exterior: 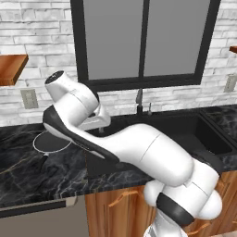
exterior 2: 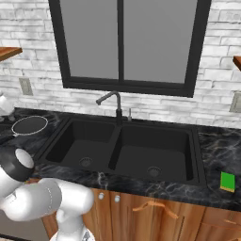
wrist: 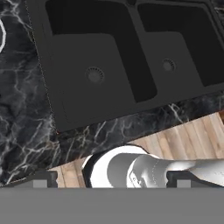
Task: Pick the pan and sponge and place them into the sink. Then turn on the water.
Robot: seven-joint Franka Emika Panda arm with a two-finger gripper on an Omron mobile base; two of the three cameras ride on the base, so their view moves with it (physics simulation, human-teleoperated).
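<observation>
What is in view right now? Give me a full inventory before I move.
pan: one, dark grey with whitish rim, on the counter left of the sink.
sponge: one, green top over yellow, on the counter right of the sink.
sink: one, black, two basins, both empty.
faucet: one, dark, behind the sink; no water running.
counter: one, black marble.
window: one, black frame, above the sink.
arm: one, white; jaws' state unclear.

Base views flanking sink (exterior 2: 127,146); hand view overhead
</observation>
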